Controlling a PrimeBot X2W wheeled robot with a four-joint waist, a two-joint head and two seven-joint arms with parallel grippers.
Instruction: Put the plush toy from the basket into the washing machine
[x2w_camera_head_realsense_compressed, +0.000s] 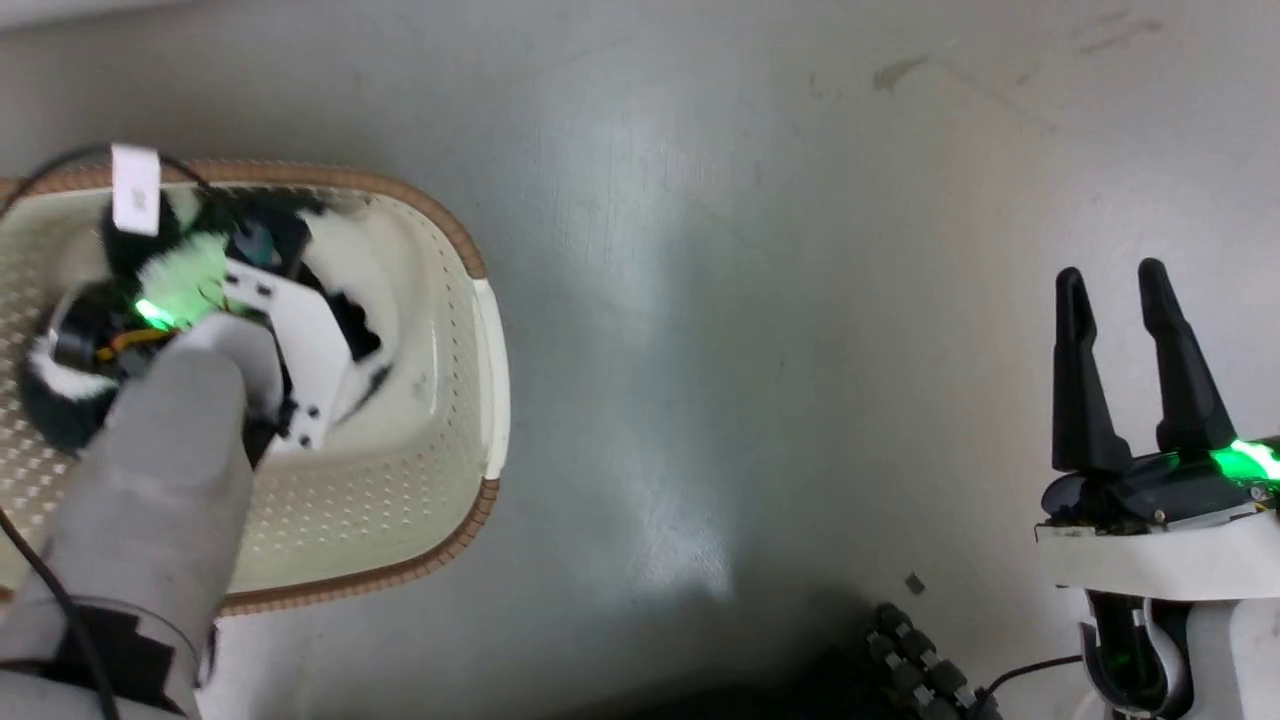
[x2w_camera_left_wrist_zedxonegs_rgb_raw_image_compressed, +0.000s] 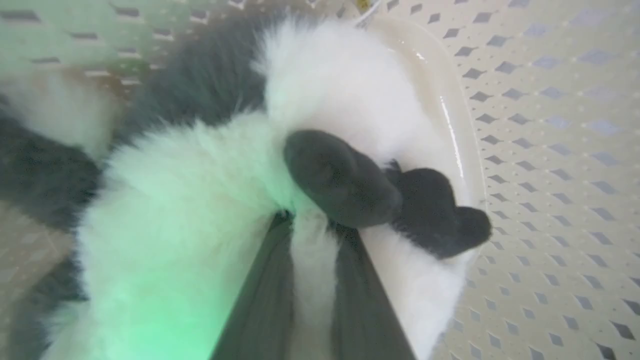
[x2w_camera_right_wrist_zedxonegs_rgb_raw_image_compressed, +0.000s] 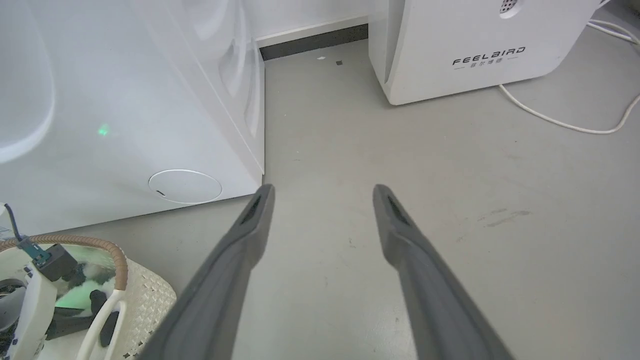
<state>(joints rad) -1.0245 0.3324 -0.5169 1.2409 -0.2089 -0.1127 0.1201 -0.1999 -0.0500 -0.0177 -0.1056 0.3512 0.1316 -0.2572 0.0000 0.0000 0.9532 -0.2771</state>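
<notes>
Grey floor (x2w_camera_head_realsense_compressed: 750, 350) lies bare and wide between the basket and the right arm, with a pale glare down its middle. In the right wrist view the white washer (x2w_camera_right_wrist_zedxonegs_rgb_raw_image_compressed: 125, 100) shows its lower front panel and a round cap. Its upper part is cut off by the frame. An open strip of floor separates it from the white appliance (x2w_camera_right_wrist_zedxonegs_rgb_raw_image_compressed: 475, 45), beside which a white cable (x2w_camera_right_wrist_zedxonegs_rgb_raw_image_compressed: 550, 120) trails.

The basket (x2w_camera_head_realsense_compressed: 440, 230) stands on the floor just in front of the washer. Its left end runs out of the head view. The toy (x2w_camera_left_wrist_zedxonegs_rgb_raw_image_compressed: 200, 190) lies inside it, against the wall, with fluffy white fur, black patches and a black limb. A green glow tints part of the white fur. The left forearm and wrist cover much of the toy from above, and its face cannot be made out.

The left gripper (x2w_camera_left_wrist_zedxonegs_rgb_raw_image_compressed: 312, 225) is down in the basket, its fingers narrow with a fold of white fur pinched between them. The right gripper (x2w_camera_head_realsense_compressed: 1110, 272) hangs over bare floor, well apart from the basket, fingers spread with nothing between them.
</notes>
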